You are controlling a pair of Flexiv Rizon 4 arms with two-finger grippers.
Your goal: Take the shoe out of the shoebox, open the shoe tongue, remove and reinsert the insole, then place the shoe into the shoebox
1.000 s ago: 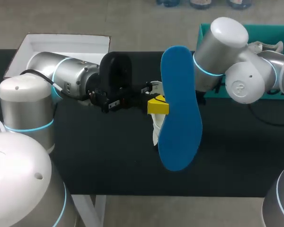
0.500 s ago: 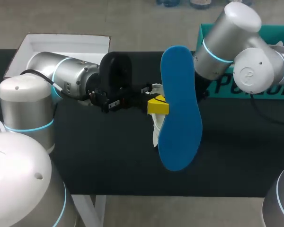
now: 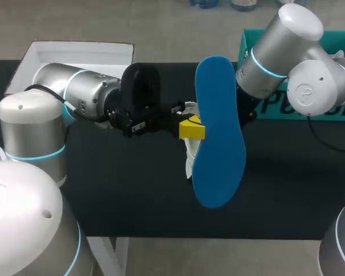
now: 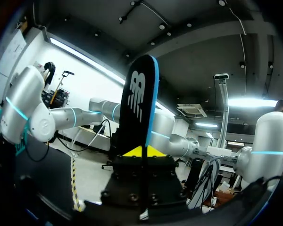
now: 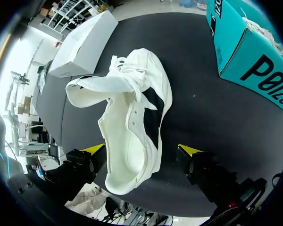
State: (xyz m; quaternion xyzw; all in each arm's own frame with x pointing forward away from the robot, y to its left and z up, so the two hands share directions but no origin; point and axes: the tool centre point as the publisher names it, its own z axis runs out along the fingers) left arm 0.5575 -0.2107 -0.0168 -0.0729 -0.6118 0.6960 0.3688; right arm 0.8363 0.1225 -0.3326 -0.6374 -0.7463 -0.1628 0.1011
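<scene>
Fingers (image 4: 133,152) of the left gripper (image 4: 143,153) are clamped on the insole (image 3: 218,132), held upright above the table (image 3: 132,190), while the right gripper (image 5: 142,149) is spread wide and empty over the white shoe (image 5: 132,122), which lies beside the teal shoebox (image 5: 245,52). Removal is judged done and reinsertion pending: the insole must be lined up with the shoe's mouth. The folded-back tongue is shown only in the right wrist view, the shoe being largely hidden behind the insole in the head view.
</scene>
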